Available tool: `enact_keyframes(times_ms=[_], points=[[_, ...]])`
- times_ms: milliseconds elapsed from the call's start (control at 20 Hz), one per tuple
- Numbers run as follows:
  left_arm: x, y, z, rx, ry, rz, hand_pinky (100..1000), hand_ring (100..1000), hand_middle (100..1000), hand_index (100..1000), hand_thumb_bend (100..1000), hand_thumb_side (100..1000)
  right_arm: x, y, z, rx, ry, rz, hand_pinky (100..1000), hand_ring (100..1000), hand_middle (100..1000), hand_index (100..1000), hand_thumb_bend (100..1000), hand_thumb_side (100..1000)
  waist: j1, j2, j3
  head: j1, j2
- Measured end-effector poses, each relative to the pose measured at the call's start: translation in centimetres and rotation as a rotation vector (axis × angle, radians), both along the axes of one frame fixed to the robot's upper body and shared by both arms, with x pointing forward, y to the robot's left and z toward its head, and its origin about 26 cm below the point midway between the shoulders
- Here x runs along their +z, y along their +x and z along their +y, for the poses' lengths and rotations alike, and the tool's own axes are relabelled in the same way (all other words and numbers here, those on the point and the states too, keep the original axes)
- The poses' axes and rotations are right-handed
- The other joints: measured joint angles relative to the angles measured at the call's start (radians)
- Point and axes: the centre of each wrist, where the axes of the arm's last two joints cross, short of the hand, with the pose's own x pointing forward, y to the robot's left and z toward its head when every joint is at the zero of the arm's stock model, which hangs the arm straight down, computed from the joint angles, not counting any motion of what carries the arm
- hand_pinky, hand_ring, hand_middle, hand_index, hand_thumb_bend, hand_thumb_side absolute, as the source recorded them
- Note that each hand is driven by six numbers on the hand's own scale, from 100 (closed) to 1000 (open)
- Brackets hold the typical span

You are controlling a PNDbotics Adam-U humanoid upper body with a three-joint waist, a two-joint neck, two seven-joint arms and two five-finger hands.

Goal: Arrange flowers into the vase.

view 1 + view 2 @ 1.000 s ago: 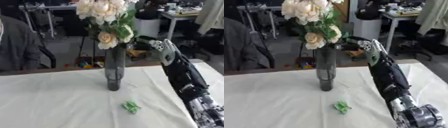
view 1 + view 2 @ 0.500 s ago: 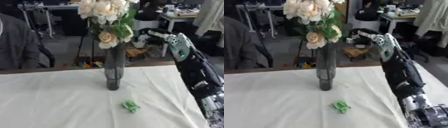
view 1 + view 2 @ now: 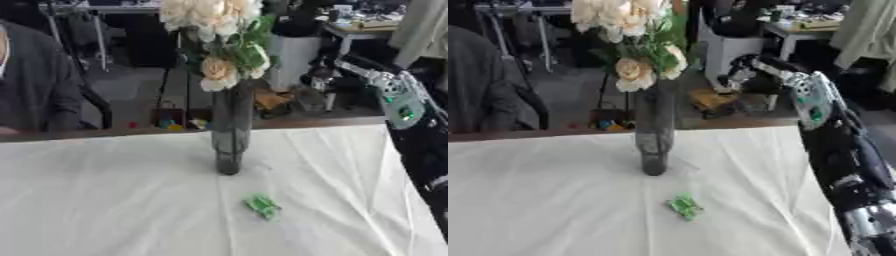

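- Right eye view shows the right hand (image 3: pixel 750 70) raised beside the bouquet, apart from it; whether its fingers are spread or curled, I cannot tell.
- Flowers (image 3: pixel 627 30) stand in the dark vase (image 3: pixel 654 135) on the bench (image 3: pixel 544 200).
- A green scrap (image 3: pixel 682 206) lies nearby.
- Arranging looks nearly done; next likely calls for drawing the right hand further away from the vase.

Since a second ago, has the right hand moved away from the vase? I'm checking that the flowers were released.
Yes. The right hand has drawn off to the right, away from the vase; it was beside the flowers and holds nothing now.
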Motion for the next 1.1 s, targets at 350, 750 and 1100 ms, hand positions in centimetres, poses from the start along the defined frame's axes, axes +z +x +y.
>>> enact_keyframes(times_ms=[350, 750, 1100], points=[[0.1, 0.0, 0.1, -0.012, 0.017, -0.018, 782, 777, 725, 794, 608, 950, -1.0, -2.2, -1.4, -0.031, 0.061, -0.079, 869, 862, 860, 713, 302, 782, 0.003, 0.0, -0.008, 0.033, 0.014], [0.2, -0.1, 0.0, -0.04, 0.065, -0.049, 793, 815, 766, 817, 603, 949, -1.9, -4.2, -2.7, -0.094, 0.145, -0.145, 827, 812, 827, 688, 264, 782, 0.004, 0.01, -0.018, 0.044, 0.027], [0.4, -0.1, -0.1, -0.06, 0.082, -0.072, 801, 829, 773, 817, 604, 954, -1.9, -5.0, -3.2, -0.129, 0.193, -0.183, 813, 801, 813, 666, 252, 788, 0.005, 0.022, -0.023, 0.058, 0.032]])
